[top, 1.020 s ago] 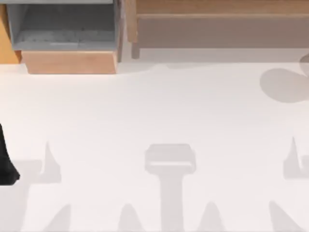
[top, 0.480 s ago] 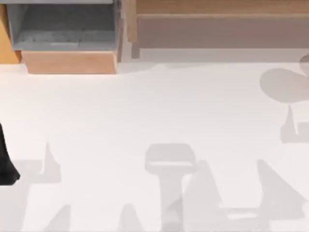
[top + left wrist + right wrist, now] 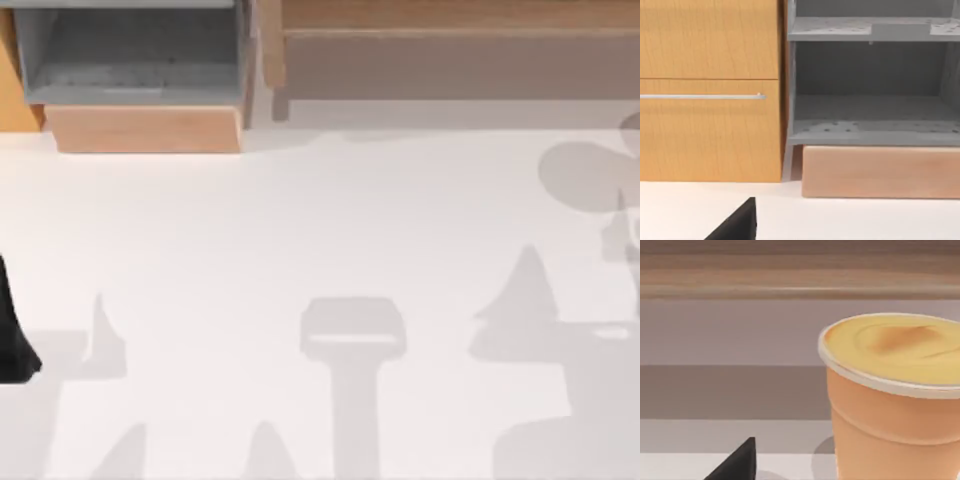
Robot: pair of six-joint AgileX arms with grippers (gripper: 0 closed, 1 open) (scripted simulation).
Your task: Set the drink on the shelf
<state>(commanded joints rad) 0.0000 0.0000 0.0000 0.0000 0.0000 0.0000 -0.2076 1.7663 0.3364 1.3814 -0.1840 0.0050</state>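
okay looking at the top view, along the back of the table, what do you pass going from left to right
Orange wooden cabinet → grey-lined box with a pale wood front → slim wooden leg → shelf, running to the right edge.

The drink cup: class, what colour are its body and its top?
Orange body, yellow top, on the drink cup; right wrist view shows it best.

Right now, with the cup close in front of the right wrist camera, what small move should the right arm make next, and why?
Probably ease the right arm forward toward the orange cup to bring its fingers around it. The cup stands upright on the white table in front of the shelf, apparently not yet gripped, so a grasp seems to come before any lifting. The left arm sits parked at the table's left edge.
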